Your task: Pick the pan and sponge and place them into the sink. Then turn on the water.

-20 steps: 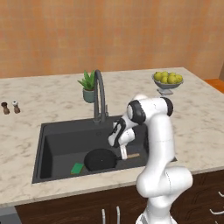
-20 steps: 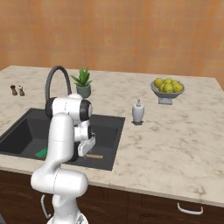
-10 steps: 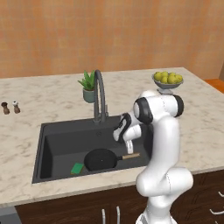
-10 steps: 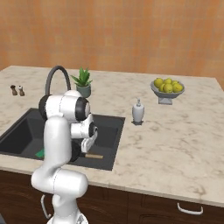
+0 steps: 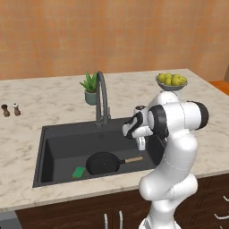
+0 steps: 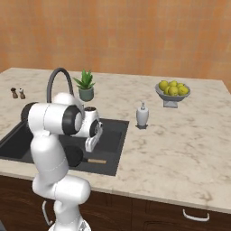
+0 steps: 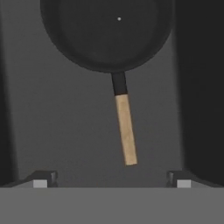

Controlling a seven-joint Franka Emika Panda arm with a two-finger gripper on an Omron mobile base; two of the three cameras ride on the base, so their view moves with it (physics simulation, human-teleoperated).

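Observation:
The black pan (image 5: 103, 163) lies flat on the floor of the dark sink (image 5: 42, 134), its wooden handle (image 5: 133, 159) pointing right. Just left of the pan, on the sink floor, lies the green sponge (image 5: 79, 172). My gripper (image 5: 141, 143) hangs open and empty above the right part of the basin, over the handle's end. The hand view looks straight down on the pan (image 7: 107, 30) and its handle (image 7: 125, 129), with my gripper (image 7: 111, 180) wide apart and well clear above them. From the right, the pan (image 6: 74, 155) shows partly behind my arm, below the gripper (image 6: 90, 145). No water runs from the arched faucet (image 5: 102, 98).
A potted plant (image 5: 91, 89) stands behind the faucet. A bowl of lemons (image 5: 171, 82) sits at the back right, a white soap dispenser (image 6: 142, 115) right of the sink, and two small shakers (image 5: 10, 109) at the far left of the counter.
My hand has risen and drawn to the right, away from the pan's handle, with its jaws open. Pan and sponge have stayed in place in the sink.

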